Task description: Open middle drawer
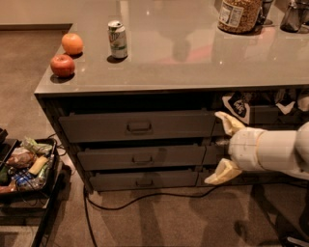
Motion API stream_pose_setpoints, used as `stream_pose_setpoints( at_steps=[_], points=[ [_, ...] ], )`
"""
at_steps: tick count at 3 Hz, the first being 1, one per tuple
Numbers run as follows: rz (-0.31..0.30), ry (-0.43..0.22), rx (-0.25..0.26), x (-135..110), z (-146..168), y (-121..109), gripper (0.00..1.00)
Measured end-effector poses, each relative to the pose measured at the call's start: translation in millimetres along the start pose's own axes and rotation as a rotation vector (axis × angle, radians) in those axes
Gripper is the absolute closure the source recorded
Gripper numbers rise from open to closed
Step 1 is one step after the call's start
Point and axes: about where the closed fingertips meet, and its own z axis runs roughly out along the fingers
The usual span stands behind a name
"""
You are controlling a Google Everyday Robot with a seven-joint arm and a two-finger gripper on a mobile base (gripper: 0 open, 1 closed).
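Gripper (215, 147) hangs in front of the cabinet at the right end of the drawer stack, level with the middle drawer (111, 158). Its two pale fingers (229, 122) are spread wide, one above the other, and hold nothing. The upper finger lies over the right end of the top drawer (96, 128); the lower one points down and left, near the right end of the bottom drawer (111, 181). Whether either tip touches a front cannot be told. Behind the fingers the white arm (273, 152) runs off to the right.

The middle drawer sits between the taller top drawer and the bottom one. No interior shows, and its small loop handle (143, 159) lies well to the left of the gripper.

On the grey countertop (193, 53) above, an apple (63, 65) and an orange (72, 43) sit near the left edge, with a can (118, 39) upright just right of them and a jar (236, 14) at the far back right. A dark cable (145, 197) trails across the carpet below the drawers. A black tray (50, 185) of packets stands on the floor to the left.
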Motion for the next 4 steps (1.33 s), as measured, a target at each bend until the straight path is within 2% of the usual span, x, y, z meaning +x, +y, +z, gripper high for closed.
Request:
stream_pose_setpoints(
  at_steps=[1,2,4],
  points=[
    [0.057,-0.017,-0.042,22.2,29.3,22.1,0.00],
    [0.077,-0.043,-0.062,48.1,68.0,49.8,0.00],
    [0.040,-0.025,-0.055,92.1,149.5,76.9,0.00]
  ],
)
